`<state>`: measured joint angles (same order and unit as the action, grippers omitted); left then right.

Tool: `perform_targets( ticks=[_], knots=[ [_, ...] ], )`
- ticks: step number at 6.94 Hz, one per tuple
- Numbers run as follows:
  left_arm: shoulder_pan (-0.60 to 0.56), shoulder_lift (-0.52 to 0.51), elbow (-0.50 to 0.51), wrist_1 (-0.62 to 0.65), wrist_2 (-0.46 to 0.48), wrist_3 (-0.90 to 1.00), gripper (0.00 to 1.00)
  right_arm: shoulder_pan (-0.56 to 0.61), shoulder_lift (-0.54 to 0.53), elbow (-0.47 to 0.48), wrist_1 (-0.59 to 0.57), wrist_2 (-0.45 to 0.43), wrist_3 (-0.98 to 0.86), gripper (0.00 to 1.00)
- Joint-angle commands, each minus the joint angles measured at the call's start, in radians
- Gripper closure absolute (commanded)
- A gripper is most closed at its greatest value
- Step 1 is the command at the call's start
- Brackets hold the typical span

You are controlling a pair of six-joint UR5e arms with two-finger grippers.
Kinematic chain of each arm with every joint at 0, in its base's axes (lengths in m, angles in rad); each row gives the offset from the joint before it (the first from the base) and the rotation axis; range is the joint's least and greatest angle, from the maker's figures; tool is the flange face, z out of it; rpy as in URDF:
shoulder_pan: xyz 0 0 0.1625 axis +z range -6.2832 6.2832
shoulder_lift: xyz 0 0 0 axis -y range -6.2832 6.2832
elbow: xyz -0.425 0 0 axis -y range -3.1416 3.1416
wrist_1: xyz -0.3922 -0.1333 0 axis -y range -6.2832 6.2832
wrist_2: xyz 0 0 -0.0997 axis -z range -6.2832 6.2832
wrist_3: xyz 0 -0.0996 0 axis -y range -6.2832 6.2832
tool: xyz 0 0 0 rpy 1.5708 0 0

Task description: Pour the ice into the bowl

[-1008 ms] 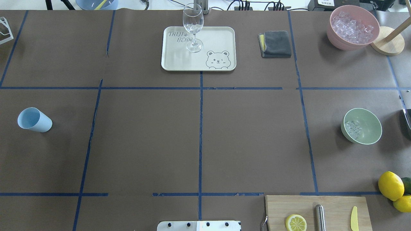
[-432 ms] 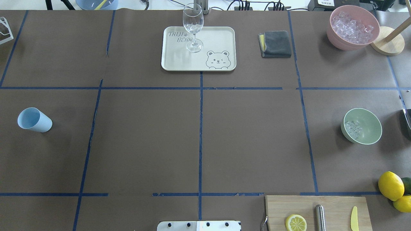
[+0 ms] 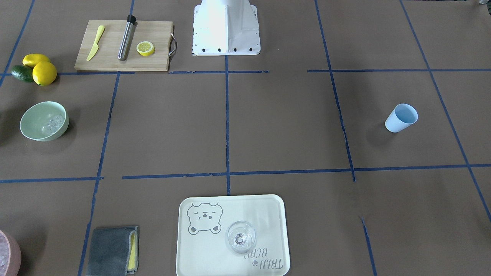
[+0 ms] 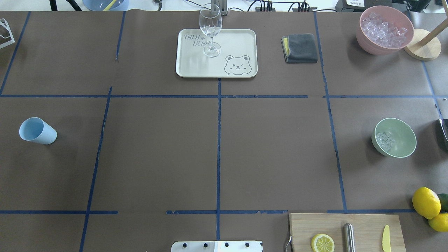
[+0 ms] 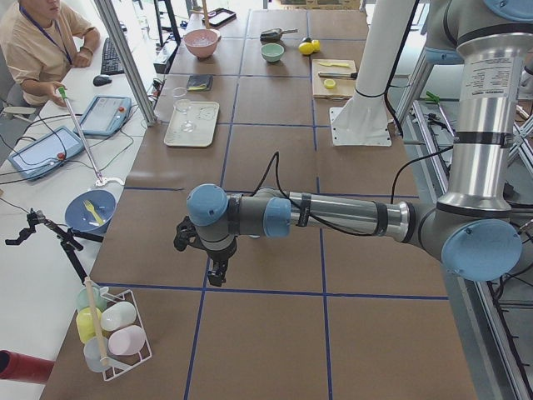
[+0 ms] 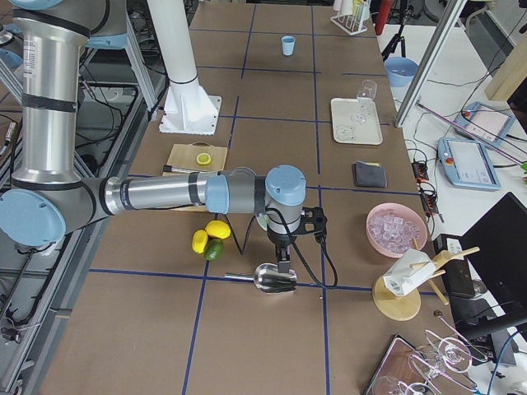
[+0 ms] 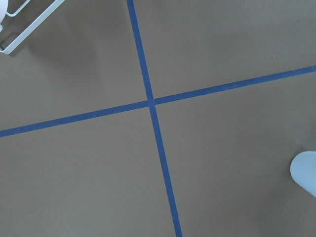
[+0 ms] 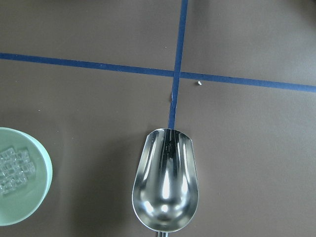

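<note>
Ice (image 8: 15,170) is sitting in the mint bowl (image 8: 42,170), near the right claw (image 6: 281,265); scoop (image 8: 165,182) below that claw is showing empty. Overhead view isn't changing vs 1 s ago, so pour's prob. done. Grip of it and left claw (image 5: 218,273): none, both claws open.

I've got broad bare bench (image 4: 273,150) between the cup (image 4: 37,130) and the bowl (image 4: 402,140). Round the bowl it's tighter: scoop (image 8: 165,182) just beside it, lemons (image 4: 426,202) toward the robot, pink bowl (image 4: 367,45) beyond.
</note>
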<state>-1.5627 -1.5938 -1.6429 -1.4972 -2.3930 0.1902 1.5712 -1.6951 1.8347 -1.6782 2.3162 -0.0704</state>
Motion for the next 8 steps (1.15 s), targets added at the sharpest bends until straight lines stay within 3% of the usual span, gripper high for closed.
perform_targets(
  ticks=[1, 4, 5, 8],
  knots=[
    [0.001, 0.000, 0.000, 0.000, 0.000, 0.000, 0.00, -0.002, 0.000, 0.000, 0.000, -0.001, 0.000, 0.00],
    [0.001, -0.002, 0.003, -0.002, -0.002, 0.000, 0.00, -0.002, 0.018, -0.037, -0.002, 0.026, 0.001, 0.00],
    [0.001, -0.002, 0.005, -0.002, -0.002, 0.000, 0.00, -0.002, 0.072, -0.113, -0.002, 0.082, 0.003, 0.00],
    [0.001, -0.002, 0.003, -0.002, 0.000, 0.000, 0.00, 0.001, 0.098, -0.146, 0.000, 0.088, -0.006, 0.00]
  ],
)
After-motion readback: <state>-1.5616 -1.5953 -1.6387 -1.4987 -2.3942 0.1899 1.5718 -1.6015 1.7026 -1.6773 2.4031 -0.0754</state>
